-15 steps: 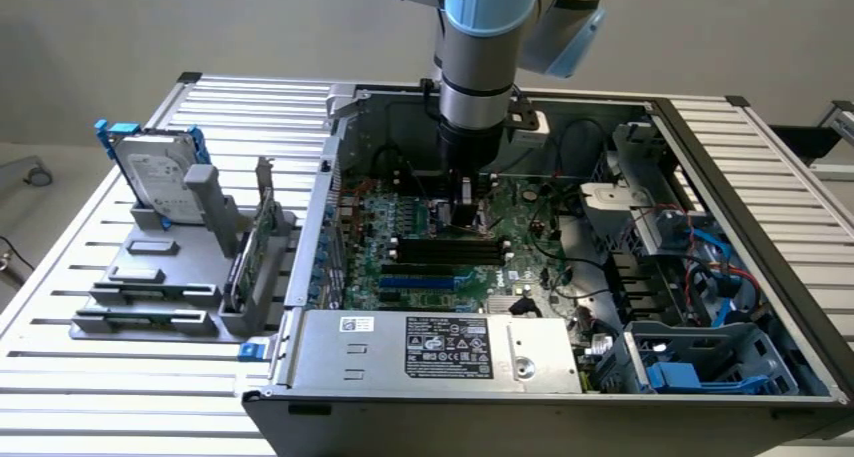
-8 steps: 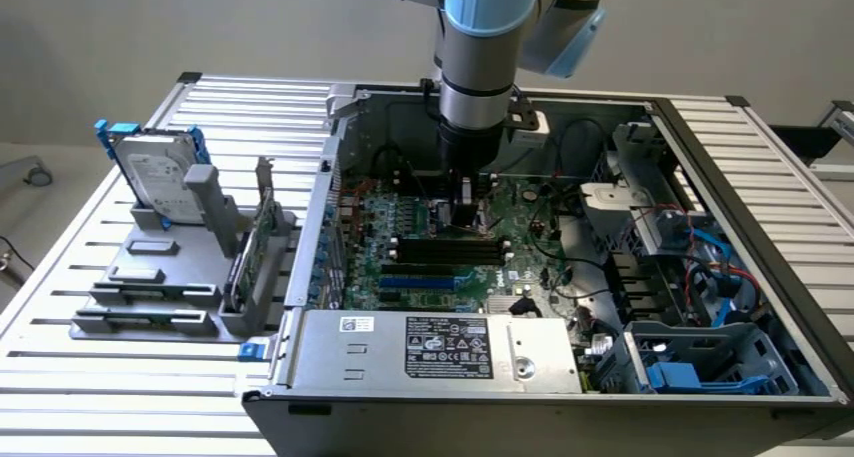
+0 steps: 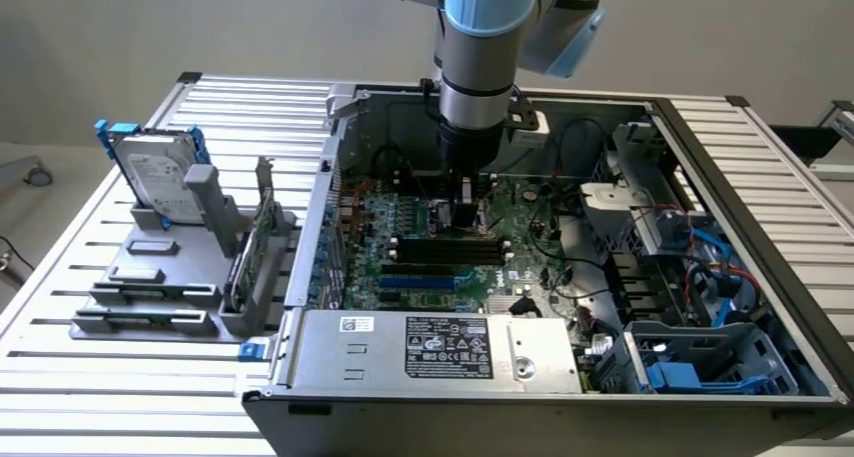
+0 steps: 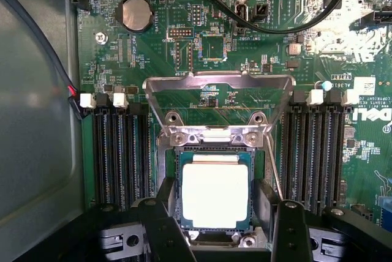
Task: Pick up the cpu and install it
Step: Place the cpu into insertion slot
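The cpu [image 4: 214, 198], a small square chip with a pale metal top and a green rim, lies level within the square socket [image 4: 214, 144] on the green motherboard [image 4: 214, 48]. The socket's metal load plate [image 4: 218, 82] is flipped up and open behind it. My gripper [image 4: 214, 182] straddles the chip, its dark fingers [image 4: 166, 204] open on either side, not gripping it. In the exterior view the gripper [image 3: 466, 209] reaches straight down into the open computer case [image 3: 320, 217], low over the board, and hides the socket.
Black memory slots [image 4: 119, 152] flank the socket on both sides. Black cables [image 4: 275, 26] arc over the board, and a coin battery [image 4: 135, 14] sits near them. A silver hard drive with a blue bracket [image 3: 154, 172] stands in a grey rack outside the case, at the exterior view's left.
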### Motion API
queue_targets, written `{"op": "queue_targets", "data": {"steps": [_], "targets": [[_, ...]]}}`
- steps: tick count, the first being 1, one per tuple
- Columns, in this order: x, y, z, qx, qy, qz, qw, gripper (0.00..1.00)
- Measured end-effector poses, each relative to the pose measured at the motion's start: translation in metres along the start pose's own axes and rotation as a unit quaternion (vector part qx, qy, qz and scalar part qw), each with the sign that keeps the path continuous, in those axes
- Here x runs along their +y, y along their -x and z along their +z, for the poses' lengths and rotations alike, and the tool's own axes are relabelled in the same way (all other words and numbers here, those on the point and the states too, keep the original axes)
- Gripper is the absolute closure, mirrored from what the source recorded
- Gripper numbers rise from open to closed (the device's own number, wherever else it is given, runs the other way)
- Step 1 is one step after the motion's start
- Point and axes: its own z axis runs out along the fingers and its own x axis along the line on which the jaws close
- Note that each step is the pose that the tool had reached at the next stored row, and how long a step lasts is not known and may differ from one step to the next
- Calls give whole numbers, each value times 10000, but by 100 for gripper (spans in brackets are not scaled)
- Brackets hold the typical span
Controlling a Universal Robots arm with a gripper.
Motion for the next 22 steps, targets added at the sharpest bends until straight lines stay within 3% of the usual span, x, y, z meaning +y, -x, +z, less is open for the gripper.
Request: {"op": "queue_targets", "data": {"steps": [6, 15, 16, 17, 18, 22], "targets": [[0, -2, -30, 0, 0, 0, 10000, 38], [1, -9, -226, -1, -1, 0, 10000, 40], [-1, -9, -239, 3, -1, 0, 10000, 46], [-7, -10, -250, 8, -1, 1, 10000, 46], [-18, -10, -260, 14, -2, 2, 10000, 58], [-124, 2, -282, 65, -3, 7, 10000, 70]]}}
